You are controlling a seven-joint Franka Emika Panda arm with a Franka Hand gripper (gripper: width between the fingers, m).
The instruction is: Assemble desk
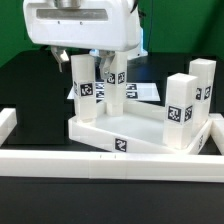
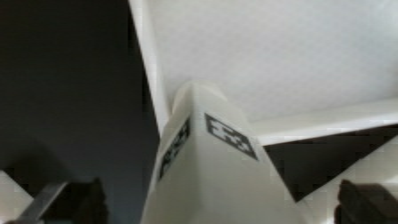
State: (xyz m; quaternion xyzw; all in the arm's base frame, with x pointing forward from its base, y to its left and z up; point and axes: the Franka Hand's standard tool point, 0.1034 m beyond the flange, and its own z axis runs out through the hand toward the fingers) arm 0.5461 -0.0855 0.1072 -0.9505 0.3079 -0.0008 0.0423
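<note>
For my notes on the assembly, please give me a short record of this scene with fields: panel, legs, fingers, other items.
panel: white desk panel lying flat, raised rim up
legs: four tagged legs seen standing at the panel; one directly under the gripper
fingers: open, one finger on each side of that leg, not clamping it
other items: white border bars around the workspace; marker board behind the panel
</note>
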